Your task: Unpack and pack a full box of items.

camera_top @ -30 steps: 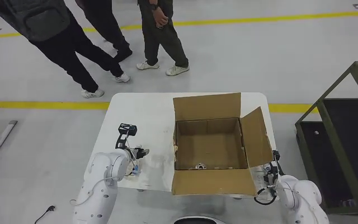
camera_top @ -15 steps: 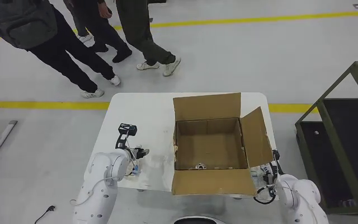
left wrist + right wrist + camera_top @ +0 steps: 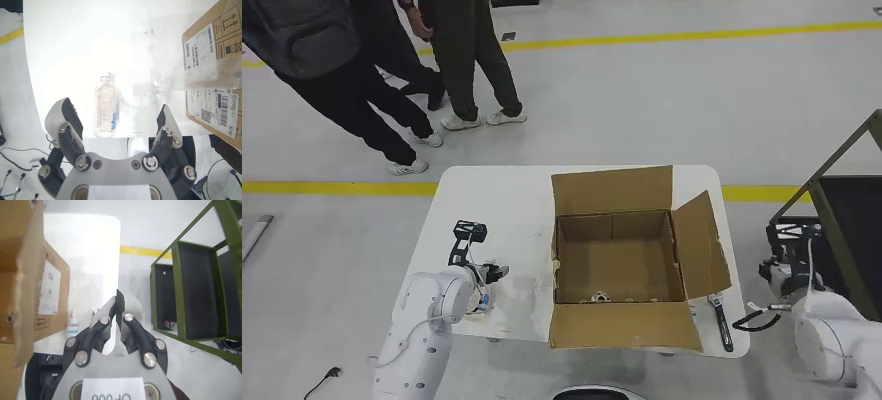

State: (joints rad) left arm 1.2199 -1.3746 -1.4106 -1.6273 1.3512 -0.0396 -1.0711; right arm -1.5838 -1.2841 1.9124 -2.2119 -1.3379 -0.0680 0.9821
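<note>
Bottle, clear ribbed plastic, lying on white table at near edge, apart from brown cardboard box. Left gripper gaping wide, holding nothing. Likely light, slick, crushable; mid-body grip suiting best.

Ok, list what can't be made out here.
- Small item on the box floor, top view: too small to identify.
- Dark tool beside the box, top view: too small to name.
- Striped item in the green rack, right wrist view: partly hidden by a rack bar.
- Box flap, left wrist view: blurred.
</note>
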